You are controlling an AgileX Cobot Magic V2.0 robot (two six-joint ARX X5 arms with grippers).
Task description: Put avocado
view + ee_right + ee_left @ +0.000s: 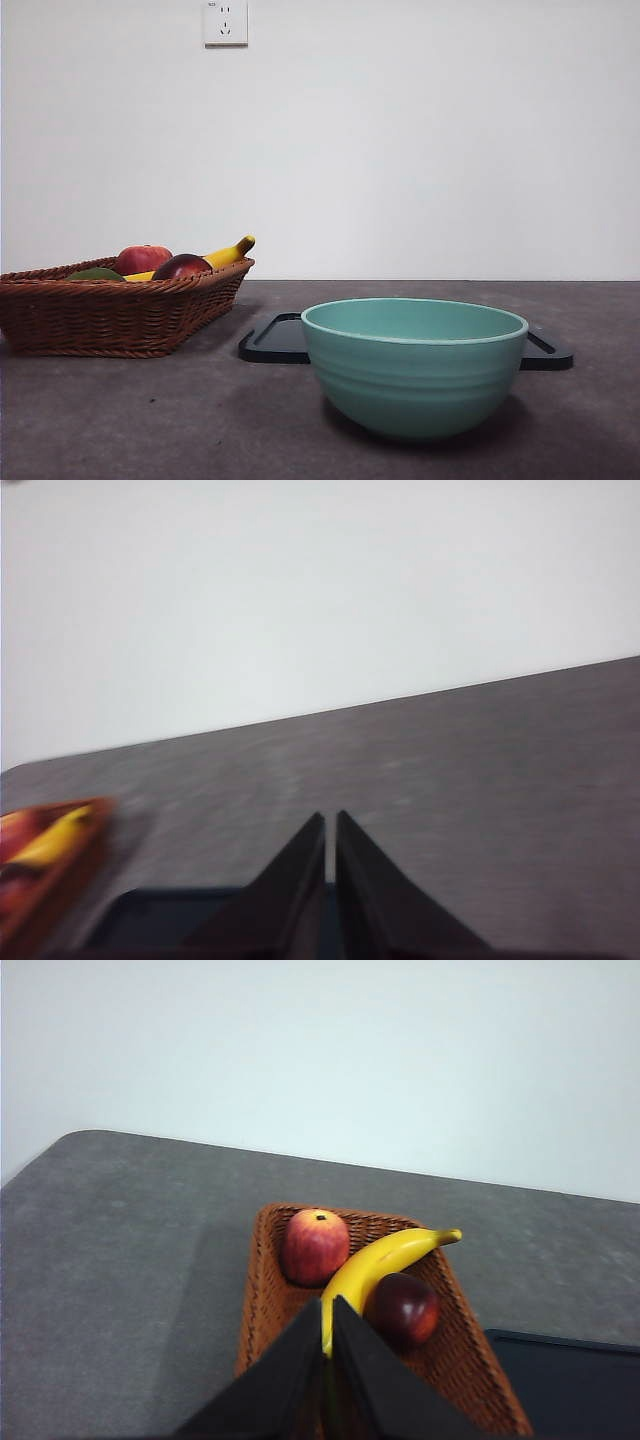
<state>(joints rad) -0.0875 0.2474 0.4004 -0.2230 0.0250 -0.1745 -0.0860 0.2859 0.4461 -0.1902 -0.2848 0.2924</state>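
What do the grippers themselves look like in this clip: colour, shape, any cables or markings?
Only the wrist views show them. The left gripper and the right gripper each have two plain matte black jaws, wedge-shaped, tapering to narrow tips. No cables, markings or labels are visible.

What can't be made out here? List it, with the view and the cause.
- Avocado: front view shows only its top, above the basket rim; in the left wrist view the left end effector covers it.
- Bowl contents: front view is too low to see inside.
- Tray: mostly behind the bowl.
- Basket: blurred and cut off in the right wrist view.
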